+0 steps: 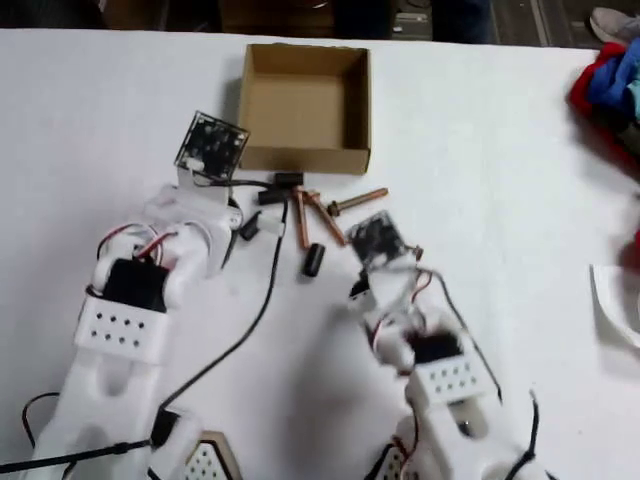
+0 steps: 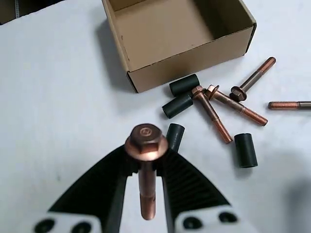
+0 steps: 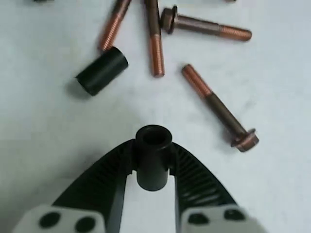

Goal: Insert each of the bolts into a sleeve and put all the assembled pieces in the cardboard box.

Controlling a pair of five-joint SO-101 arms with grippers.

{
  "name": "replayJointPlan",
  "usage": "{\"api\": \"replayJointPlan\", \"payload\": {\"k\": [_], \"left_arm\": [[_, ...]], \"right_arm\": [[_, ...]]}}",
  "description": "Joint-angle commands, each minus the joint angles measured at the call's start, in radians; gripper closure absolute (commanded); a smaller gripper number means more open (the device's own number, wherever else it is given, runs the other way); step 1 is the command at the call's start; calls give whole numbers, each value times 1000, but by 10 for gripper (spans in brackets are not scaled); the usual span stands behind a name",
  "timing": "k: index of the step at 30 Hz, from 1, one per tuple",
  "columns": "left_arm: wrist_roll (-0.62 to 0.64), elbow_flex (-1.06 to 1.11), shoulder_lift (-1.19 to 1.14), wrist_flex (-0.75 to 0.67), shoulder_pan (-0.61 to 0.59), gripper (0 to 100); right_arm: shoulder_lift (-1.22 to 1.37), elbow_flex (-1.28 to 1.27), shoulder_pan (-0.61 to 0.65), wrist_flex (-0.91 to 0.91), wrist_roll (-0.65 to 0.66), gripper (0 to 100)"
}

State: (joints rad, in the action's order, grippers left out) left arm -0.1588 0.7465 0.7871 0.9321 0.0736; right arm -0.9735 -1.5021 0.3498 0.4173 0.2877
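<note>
Left fingers point(image 2: 107, 174) tight around a bolt point(image 2: 146, 143), right fingers point(image 3: 194, 174) around a sleeve point(image 3: 153, 158); loose bolts point(image 2: 212, 115), sleeves point(image 2: 245, 150) beside cardboard box point(image 2: 194, 56).

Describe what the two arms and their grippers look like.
The left arm and right arm are white shells with black motors, perforated panels, and red and black wires; a black cable trails from the left one. Each wrist carries a black camera board. The left gripper and right gripper have black ribbed triangular fingers on white mounts.
</note>
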Motion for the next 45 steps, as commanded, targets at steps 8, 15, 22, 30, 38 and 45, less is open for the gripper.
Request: {"api": "replayJointPlan", "payload": {"k": [8, 15, 22, 30, 38, 45], "left_arm": [[9, -5, 129, -55, 12, 973], [526, 165, 236, -445, 72, 973], [634, 200, 256, -601, 350, 973], [468, 177, 255, -623, 434, 972], [442, 116, 221, -638, 433, 972], [448, -2, 8, -684, 433, 972]], "right_arm": [[-351, -195, -1, -248, -261, 976], [-364, -195, -2, -314, -371, 976], [-363, -196, 5, -602, -247, 976], [-358, -196, 7, -631, -153, 976], [-358, -196, 53, -539, -152, 976], [-364, -196, 67, -510, -155, 976]]}}
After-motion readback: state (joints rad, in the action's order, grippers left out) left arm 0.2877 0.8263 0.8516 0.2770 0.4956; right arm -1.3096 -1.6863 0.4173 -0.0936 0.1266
